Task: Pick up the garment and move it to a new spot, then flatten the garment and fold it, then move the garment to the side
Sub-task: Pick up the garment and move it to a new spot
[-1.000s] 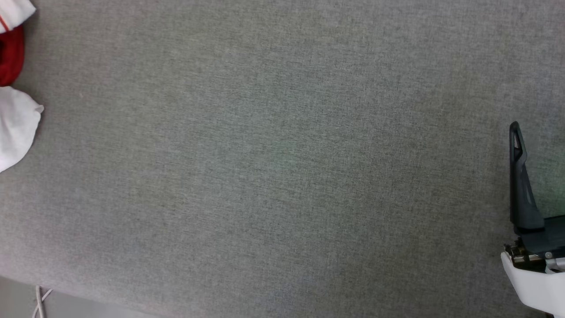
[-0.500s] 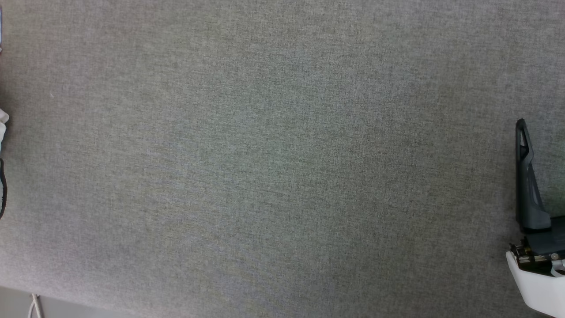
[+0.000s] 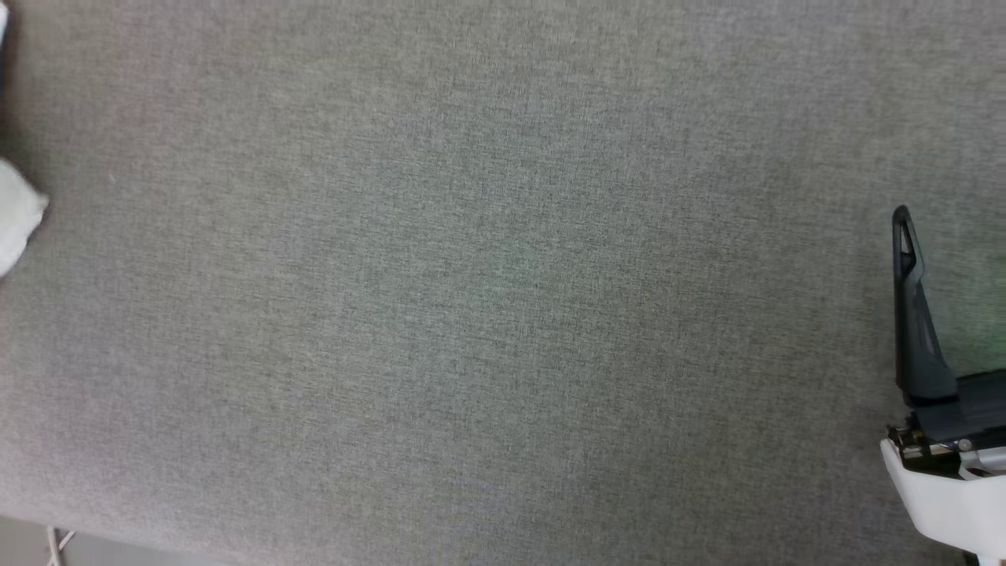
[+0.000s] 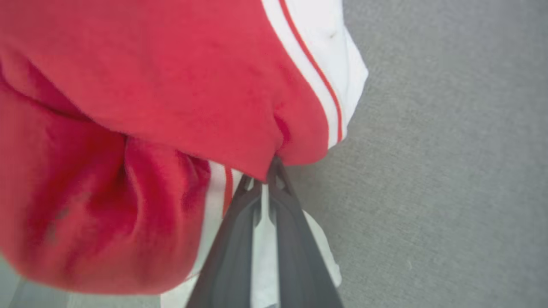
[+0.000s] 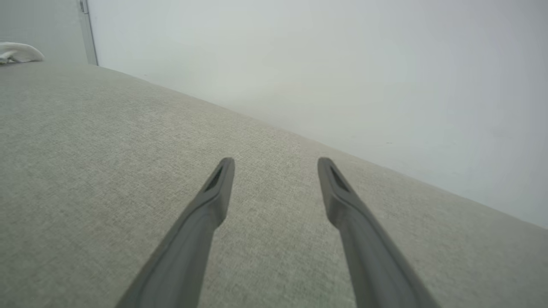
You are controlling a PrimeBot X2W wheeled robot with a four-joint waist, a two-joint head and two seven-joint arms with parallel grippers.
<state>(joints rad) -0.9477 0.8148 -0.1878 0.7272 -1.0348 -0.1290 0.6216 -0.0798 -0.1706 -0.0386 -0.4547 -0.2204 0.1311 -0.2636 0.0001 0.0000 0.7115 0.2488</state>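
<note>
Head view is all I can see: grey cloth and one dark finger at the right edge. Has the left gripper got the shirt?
Observer: Yes. In the left wrist view the left gripper is shut on a fold of the garment, at the edge of its red body near the striped trim.
Operator: Is the shirt lifted or lying down?
Observer: I cannot tell. It bunches in red folds, with a white sleeve beside them.
Operator: And the right gripper?
Observer: The right gripper is open and holds nothing, over the grey surface, facing a pale wall.
</note>
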